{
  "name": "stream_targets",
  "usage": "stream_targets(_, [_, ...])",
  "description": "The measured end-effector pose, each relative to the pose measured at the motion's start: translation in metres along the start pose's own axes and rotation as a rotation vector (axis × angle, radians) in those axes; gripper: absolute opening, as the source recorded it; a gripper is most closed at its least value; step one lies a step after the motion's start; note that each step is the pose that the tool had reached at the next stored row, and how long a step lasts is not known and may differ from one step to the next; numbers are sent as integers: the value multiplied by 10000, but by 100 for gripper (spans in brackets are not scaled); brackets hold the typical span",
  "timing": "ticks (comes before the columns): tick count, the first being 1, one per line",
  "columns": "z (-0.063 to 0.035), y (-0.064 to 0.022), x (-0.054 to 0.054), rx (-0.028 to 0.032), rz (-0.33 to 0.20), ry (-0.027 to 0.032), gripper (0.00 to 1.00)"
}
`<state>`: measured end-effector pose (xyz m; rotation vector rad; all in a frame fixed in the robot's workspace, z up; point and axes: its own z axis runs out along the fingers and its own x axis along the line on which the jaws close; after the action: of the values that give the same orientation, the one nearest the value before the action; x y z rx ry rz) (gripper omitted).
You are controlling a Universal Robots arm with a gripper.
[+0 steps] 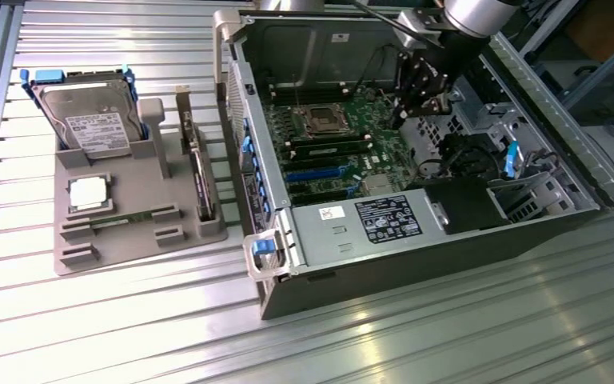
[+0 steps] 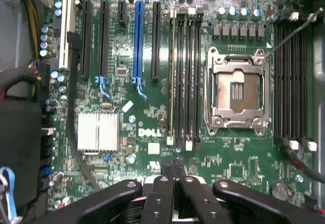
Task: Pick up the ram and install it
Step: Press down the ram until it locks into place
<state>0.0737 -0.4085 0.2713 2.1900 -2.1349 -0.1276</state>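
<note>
The open computer case lies on the desk, its motherboard exposed. The gripper hovers inside, clenched and empty. The ram sits in a memory slot (beside the processor socket).

exterior view looks down from above; wrist view faces the motherboard closely; both share it.

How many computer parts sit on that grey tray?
4: hard drive at the far end, square silver chip in the middle, green memory stick in the near holders, card upright beside the case. Smaller ones may be hidden.
</note>
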Motion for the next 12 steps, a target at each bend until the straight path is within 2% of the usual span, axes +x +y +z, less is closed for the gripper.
stream_targets(1, [-30, -39, 1, 0, -1, -1, 10])
stream_targets(3, [-160, -102, 2, 0, 0, -2, 10])
stream_targets(5, [-222, -109, 3, 0, 0, -1, 10])
stream_targets(7, [-358, -106, 3, 0, 0, -3, 10])
stream_targets(9, [-419, -102, 3, 0, 0, -3, 10])
stream_targets(10, [-508, -95, 2, 0, 1, -5, 10])
stream_targets(12, [-565, -88, 2, 0, 0, -5, 10])
